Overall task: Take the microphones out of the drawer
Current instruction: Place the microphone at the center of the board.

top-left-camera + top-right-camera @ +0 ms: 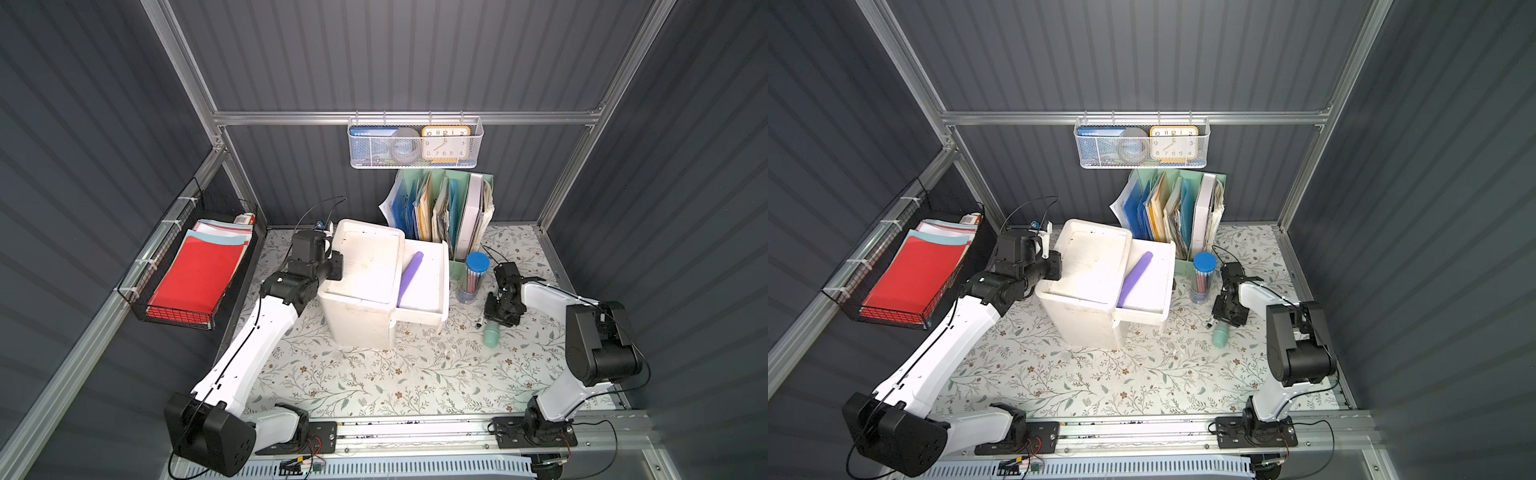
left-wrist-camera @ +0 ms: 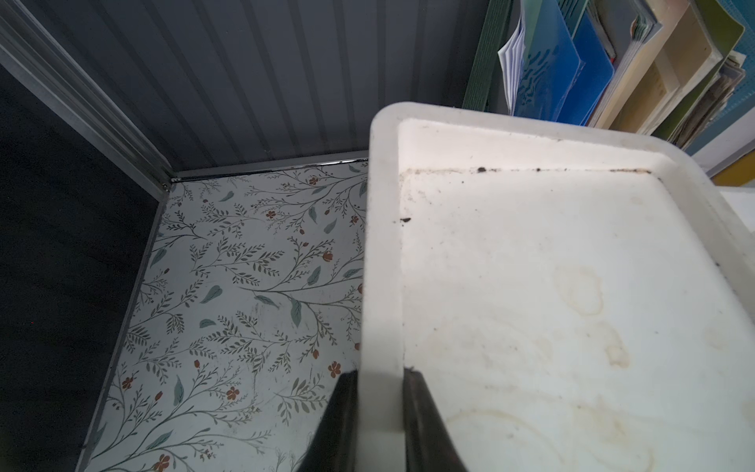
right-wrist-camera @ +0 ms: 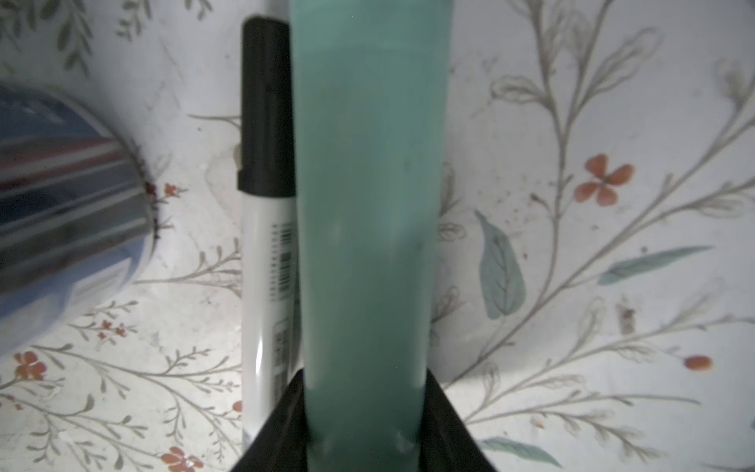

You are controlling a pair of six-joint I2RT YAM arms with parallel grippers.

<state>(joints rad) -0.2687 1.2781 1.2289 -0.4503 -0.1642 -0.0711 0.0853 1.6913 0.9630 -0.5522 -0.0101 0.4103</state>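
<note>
A white plastic drawer unit [image 1: 357,324] stands near the back of a table [image 1: 374,382] covered in a leaf-and-flower print. Its top drawer [image 1: 419,318] is pulled out to the right, and a long purple object [image 1: 410,274] lies slantwise inside it.

The left gripper [image 2: 380,372] is clamped on the raised rim along the left edge of the unit's top, one finger outside the rim and one inside.

The teal microphone [image 1: 491,334] is out of the drawer. It lies well to the right of the unit, low at the tabletop, and shows in both top views. The right gripper [image 3: 367,392] points down over it, its fingers closed on either side of the tapering handle. From here I cannot tell whether the microphone actually touches the table. A white marker with a black cap [image 3: 265,245] lies just beside it, parallel to it.

A clear jar of pencils with a blue lid [image 1: 473,276] stands behind the right gripper. A green file holder [image 1: 449,212] full of folders stands at the back wall. Above it hangs a white mesh basket [image 1: 415,164] holding a clock [image 1: 446,143]. On the left wall, a black wire tray [image 1: 174,313] holds red paper.
</note>
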